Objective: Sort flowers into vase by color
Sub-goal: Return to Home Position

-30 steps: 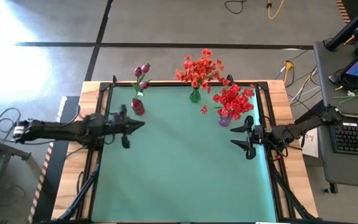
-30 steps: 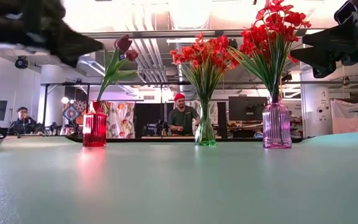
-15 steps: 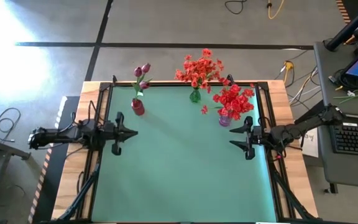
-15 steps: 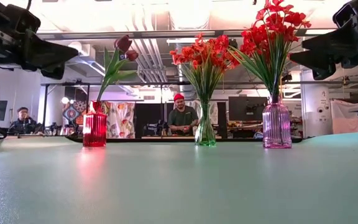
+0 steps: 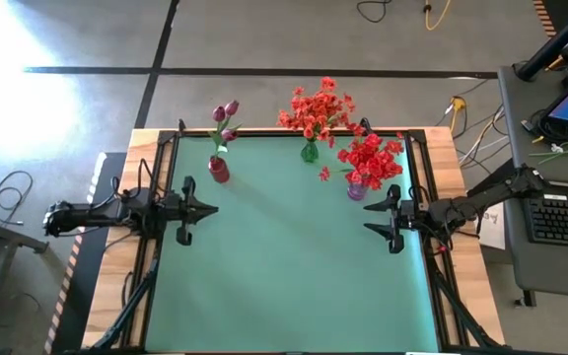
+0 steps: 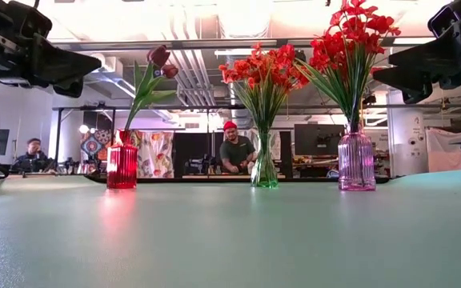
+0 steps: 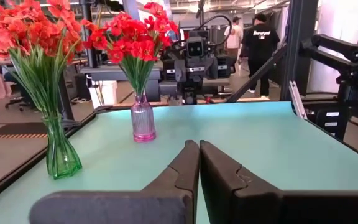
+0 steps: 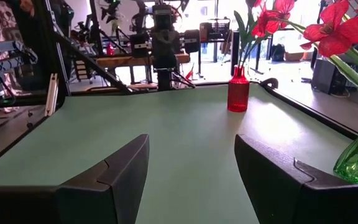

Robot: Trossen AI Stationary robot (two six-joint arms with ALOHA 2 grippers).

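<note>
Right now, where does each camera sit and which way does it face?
High: overhead, straight down on table and both arms.
Low: table height, level across it; arms at upper corners.
Left wrist: behind shut left gripper, facing violet vase.
Right wrist: behind open right gripper, facing red vase.
Both wrist views share the green vase.

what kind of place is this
Probably a robotics lab or workshop: bare ceiling ducts, a person in a red cap working in the background, and a black keyboard beside the robot's green-topped table.
</note>
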